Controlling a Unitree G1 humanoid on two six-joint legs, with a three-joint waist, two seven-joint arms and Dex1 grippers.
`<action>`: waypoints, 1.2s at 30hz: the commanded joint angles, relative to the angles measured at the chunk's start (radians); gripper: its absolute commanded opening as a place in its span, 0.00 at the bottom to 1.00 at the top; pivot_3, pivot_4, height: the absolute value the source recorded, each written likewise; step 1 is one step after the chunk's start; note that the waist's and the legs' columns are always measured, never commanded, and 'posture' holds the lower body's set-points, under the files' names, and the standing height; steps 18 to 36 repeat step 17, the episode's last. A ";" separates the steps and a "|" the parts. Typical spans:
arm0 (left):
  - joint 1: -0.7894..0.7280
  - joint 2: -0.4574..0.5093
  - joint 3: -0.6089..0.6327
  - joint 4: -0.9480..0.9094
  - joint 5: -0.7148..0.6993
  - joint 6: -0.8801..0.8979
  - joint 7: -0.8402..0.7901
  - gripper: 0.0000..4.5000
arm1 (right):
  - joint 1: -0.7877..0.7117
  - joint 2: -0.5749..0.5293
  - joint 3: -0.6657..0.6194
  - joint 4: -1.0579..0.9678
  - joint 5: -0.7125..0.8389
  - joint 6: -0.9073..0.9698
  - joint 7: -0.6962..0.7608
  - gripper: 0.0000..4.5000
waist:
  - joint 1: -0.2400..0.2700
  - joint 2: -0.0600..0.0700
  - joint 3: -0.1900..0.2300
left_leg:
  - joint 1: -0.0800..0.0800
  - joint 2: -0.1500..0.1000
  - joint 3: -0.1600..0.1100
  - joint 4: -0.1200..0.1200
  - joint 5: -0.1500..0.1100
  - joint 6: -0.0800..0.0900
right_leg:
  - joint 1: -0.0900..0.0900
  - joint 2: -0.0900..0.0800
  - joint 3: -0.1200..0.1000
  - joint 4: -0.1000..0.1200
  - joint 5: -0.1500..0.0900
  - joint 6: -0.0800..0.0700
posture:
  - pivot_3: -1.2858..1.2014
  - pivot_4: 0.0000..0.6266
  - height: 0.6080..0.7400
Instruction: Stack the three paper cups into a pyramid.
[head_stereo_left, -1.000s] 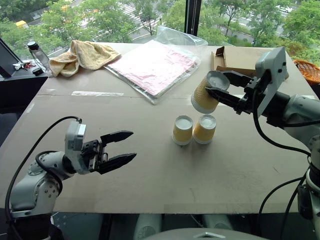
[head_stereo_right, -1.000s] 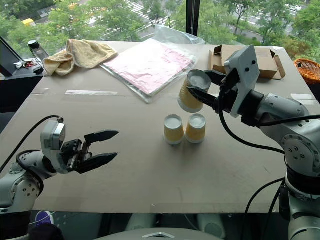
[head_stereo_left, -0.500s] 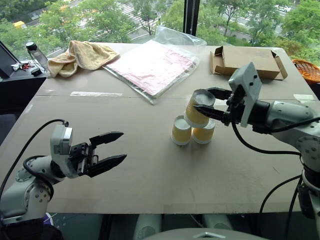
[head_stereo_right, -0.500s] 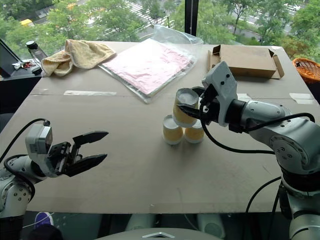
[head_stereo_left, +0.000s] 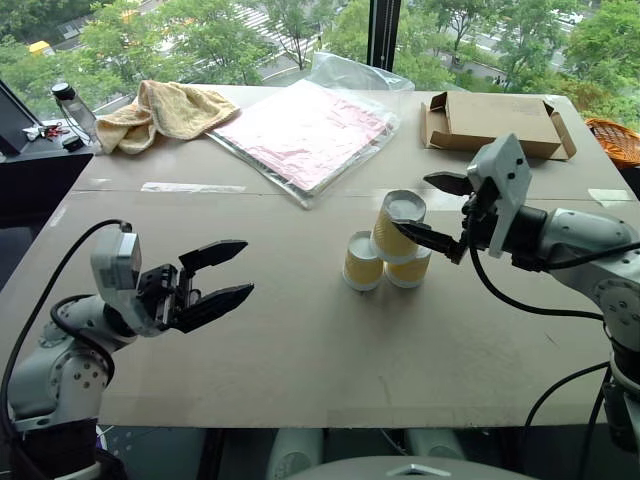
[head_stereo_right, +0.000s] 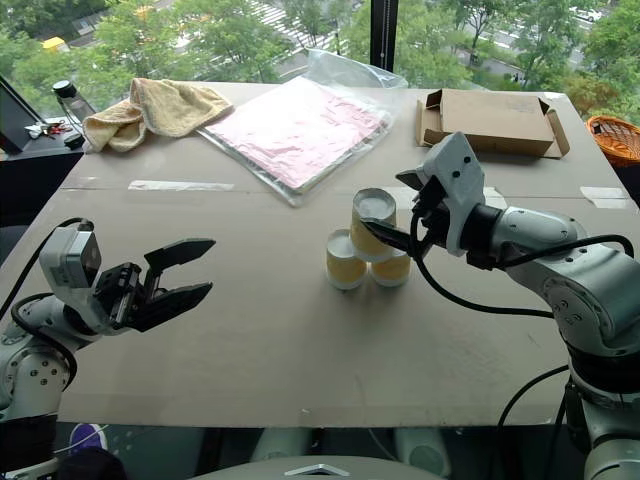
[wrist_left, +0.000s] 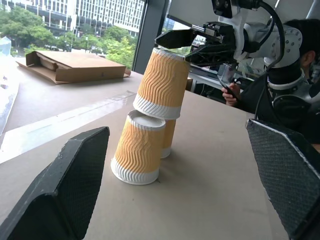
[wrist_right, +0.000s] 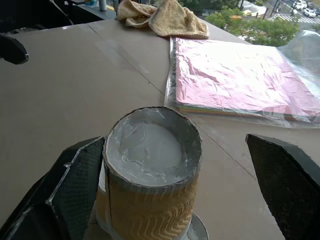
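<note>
Released since half a second back: right gripper (head_stereo_left: 437, 212) spread wide around top cup (head_stereo_left: 397, 222), maybe brushing one side. Perched tilted on two base cups (head_stereo_left: 364, 260) mid-table (head_stereo_left: 300, 330). Left gripper (head_stereo_left: 222, 272) open, at 8 o'clock, well apart.

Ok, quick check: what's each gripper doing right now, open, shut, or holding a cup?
Left gripper: open, holding nothing, out over bare table.
Right gripper: open, fingers spread either side of the top cup, which sits tilted on the two lower cups.
</note>
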 joint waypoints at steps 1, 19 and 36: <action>-0.016 -0.010 -0.004 0.001 -0.019 0.016 0.024 1.00 | 0.066 -0.021 -0.157 -0.072 0.062 -0.077 0.050 1.00 | 0.002 0.000 0.000 | 0.000 0.000 0.000 0.000 0.000 0.000 | 0.000 0.000 0.000 0.000 0.000 0.000 | 0.52 0.24 1.00; 0.076 0.034 -0.111 0.096 0.288 -0.076 0.163 1.00 | 1.072 0.052 -0.493 -0.022 -0.199 -0.555 0.421 1.00 | 0.019 -0.001 -0.002 | 0.002 0.000 0.001 0.000 0.000 0.000 | 0.001 0.000 0.001 0.000 -0.003 -0.001 | 0.52 0.24 1.00; 0.076 0.034 -0.111 0.096 0.288 -0.076 0.163 1.00 | 1.072 0.052 -0.493 -0.022 -0.199 -0.555 0.421 1.00 | 0.019 -0.001 -0.002 | 0.002 0.000 0.001 0.000 0.000 0.000 | 0.001 0.000 0.001 0.000 -0.003 -0.001 | 0.52 0.24 1.00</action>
